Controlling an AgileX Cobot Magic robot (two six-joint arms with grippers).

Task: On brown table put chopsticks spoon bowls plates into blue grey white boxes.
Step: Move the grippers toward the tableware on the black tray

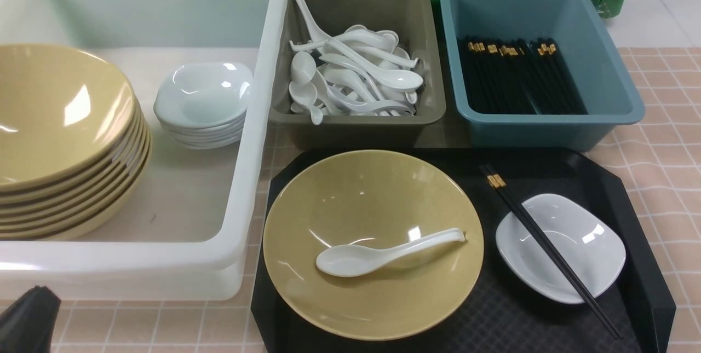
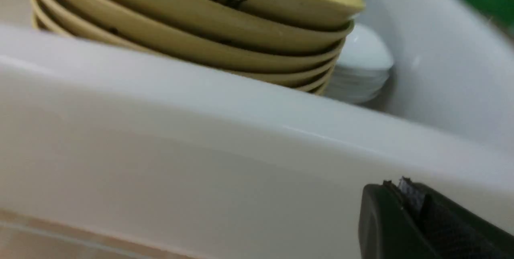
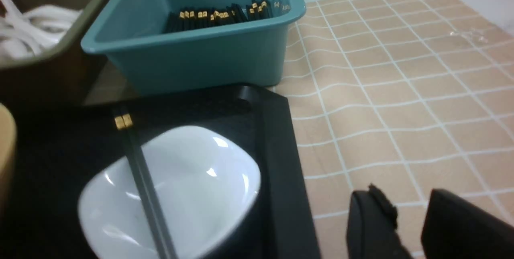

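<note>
Pinkish checked tabletop (image 1: 657, 123) carried three boxes and a black tray (image 1: 493, 314). On the tray sat a tan bowl (image 1: 372, 189) with a white spoon (image 1: 383, 252) lying inside. Beside it was a white plate (image 1: 586, 249) with a pair of chopsticks (image 1: 539, 235) across it. The white tub (image 1: 263, 123) held stacked bowls (image 1: 55, 123) and stacked plates (image 1: 202, 96). The grey box (image 1: 356, 133) held a spoon heap (image 1: 356, 74), the blue box (image 1: 547, 128) a chopstick bundle (image 1: 515, 79). Left jaws were pressed together, empty, just outside the tub's near wall. Right jaws stood partly spread, holding nothing, over bare tabletop beside the tray.
</note>
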